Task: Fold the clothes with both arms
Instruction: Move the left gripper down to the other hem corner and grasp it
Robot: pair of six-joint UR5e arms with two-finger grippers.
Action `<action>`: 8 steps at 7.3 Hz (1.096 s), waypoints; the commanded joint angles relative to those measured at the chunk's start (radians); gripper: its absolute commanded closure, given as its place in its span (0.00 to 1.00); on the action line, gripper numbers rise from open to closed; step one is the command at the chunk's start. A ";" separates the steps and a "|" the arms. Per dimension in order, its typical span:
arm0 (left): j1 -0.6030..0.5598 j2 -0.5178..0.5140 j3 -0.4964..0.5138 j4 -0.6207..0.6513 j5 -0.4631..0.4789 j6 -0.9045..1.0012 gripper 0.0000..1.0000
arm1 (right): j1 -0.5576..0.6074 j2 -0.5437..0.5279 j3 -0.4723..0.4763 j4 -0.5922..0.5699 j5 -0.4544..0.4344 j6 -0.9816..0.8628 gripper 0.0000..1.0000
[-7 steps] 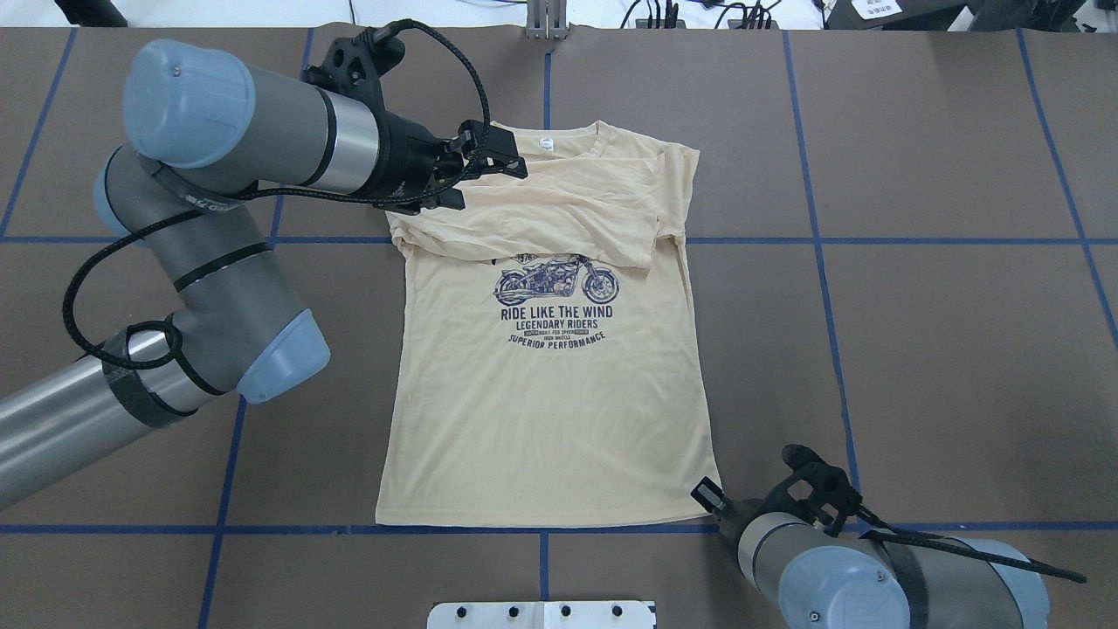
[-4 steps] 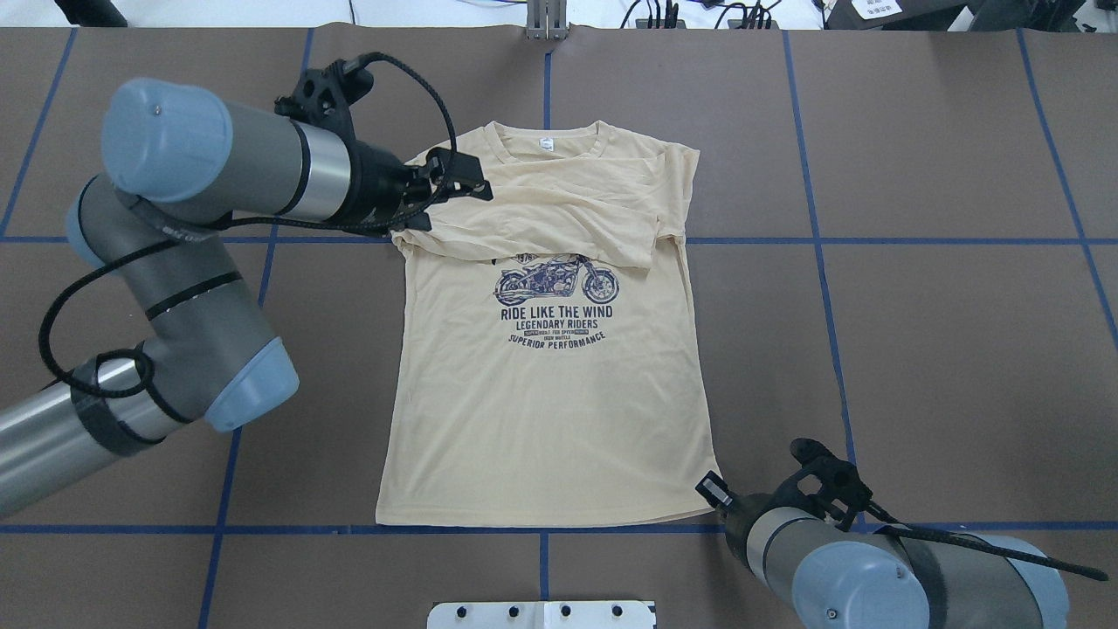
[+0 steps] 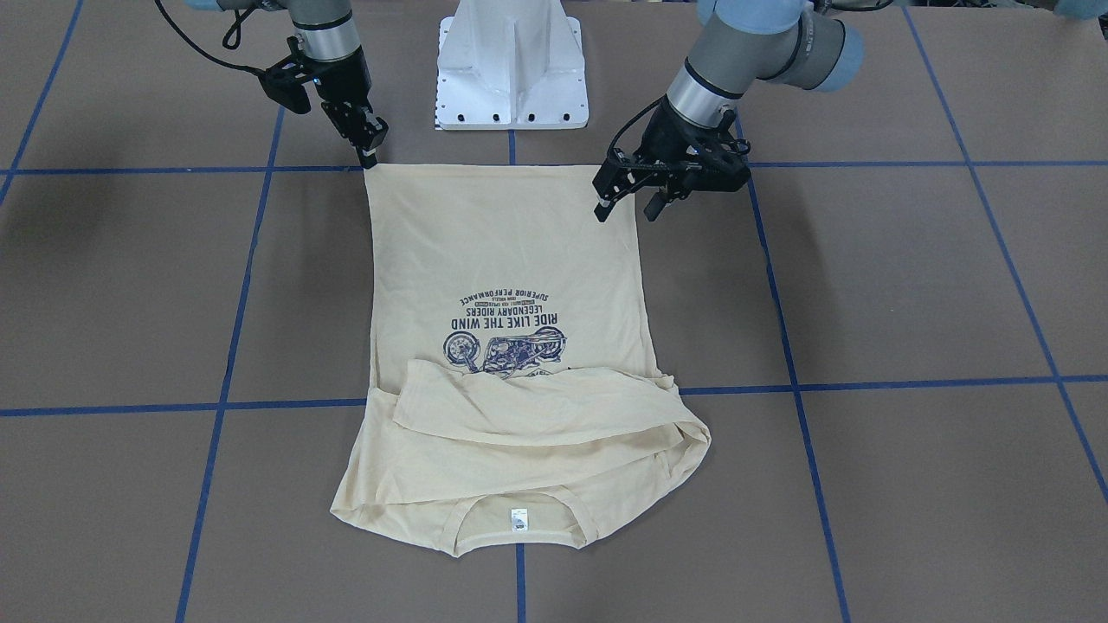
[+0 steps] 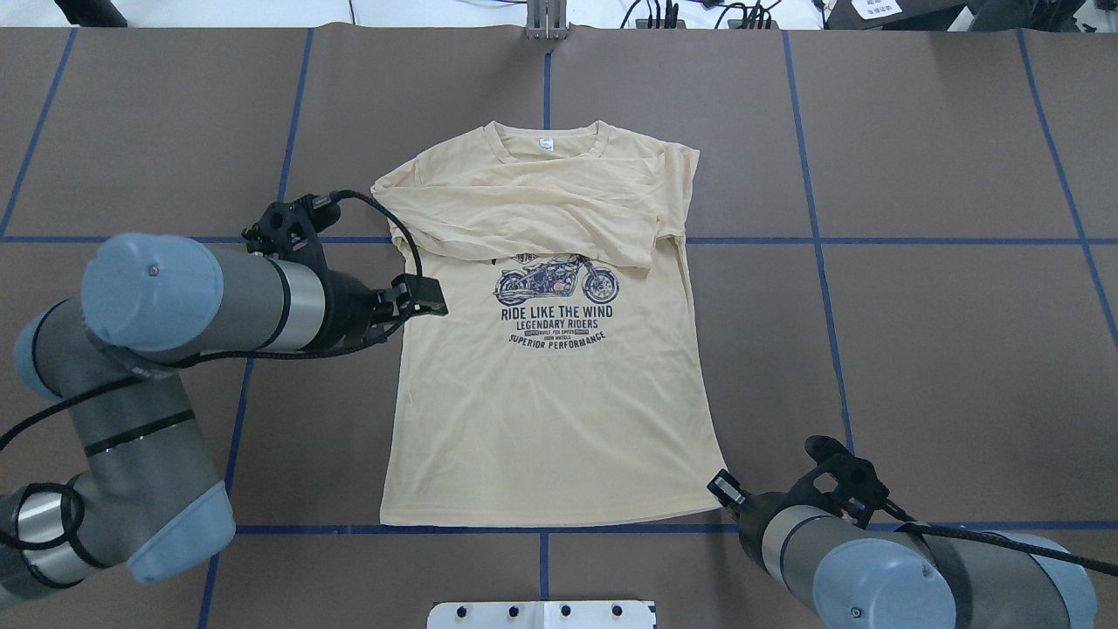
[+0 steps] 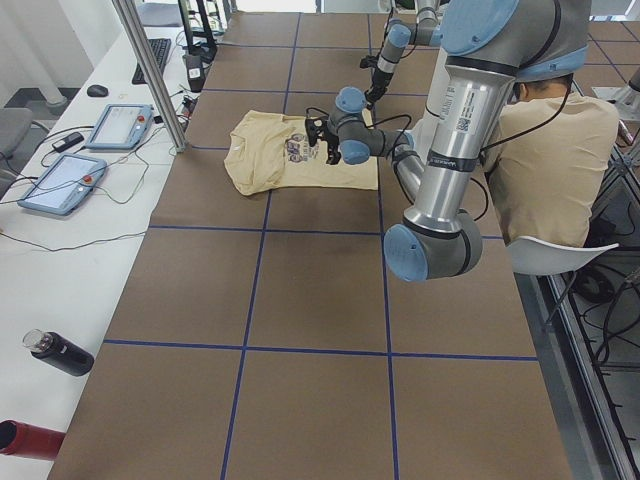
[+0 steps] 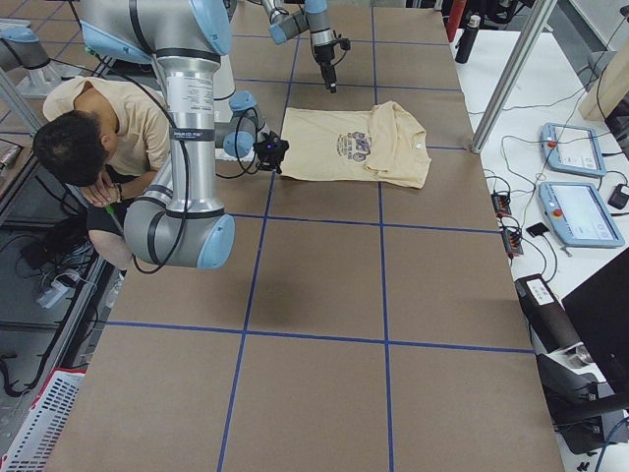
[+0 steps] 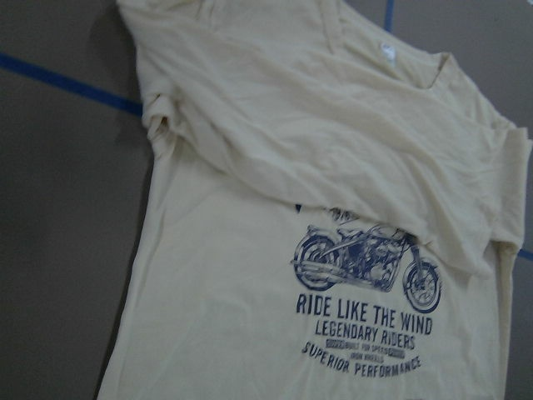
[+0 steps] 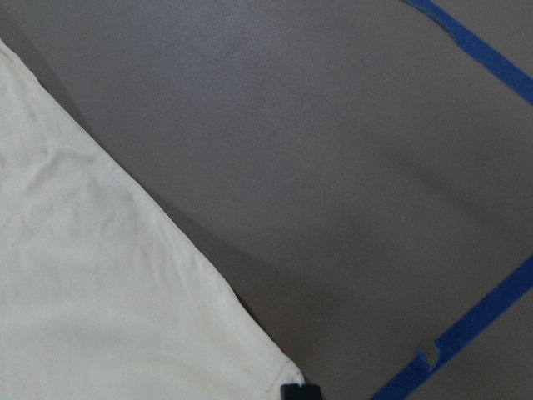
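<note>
The cream T-shirt (image 4: 550,419) lies flat, print up, collar far from me. Its sleeves are folded across the chest (image 3: 537,415). My left gripper (image 4: 422,301) hovers over the shirt's left side edge at print height, open and empty; in the front view its two fingers (image 3: 600,210) stand apart. The left wrist view shows the shirt (image 7: 250,292) and some of the taped table. My right gripper (image 3: 370,158) sits at the near right hem corner (image 4: 721,487) and looks shut on it. The right wrist view shows one black fingertip (image 8: 300,390) at the cloth corner (image 8: 100,292), whose edge is slightly raised.
The white pedestal base (image 3: 511,69) stands just behind the hem. Blue tape lines (image 4: 817,240) cross the brown table. A seated person (image 5: 550,160) is beside the robot. Control tablets (image 5: 60,180) and bottles (image 5: 55,352) lie on the side table.
My left gripper has drawn back from the shirt's left shoulder, coming toward me along the left edge to print height. The right gripper shifted only slightly at the hem corner.
</note>
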 commanded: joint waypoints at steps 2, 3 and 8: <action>0.150 0.054 -0.004 0.010 0.054 -0.119 0.21 | 0.005 0.000 0.003 0.000 0.012 0.000 1.00; 0.170 0.065 -0.001 0.010 0.056 -0.126 0.24 | 0.005 0.000 0.003 0.000 0.012 0.000 1.00; 0.235 0.123 0.002 0.012 0.054 -0.210 0.35 | 0.005 0.000 0.000 0.000 0.012 0.000 1.00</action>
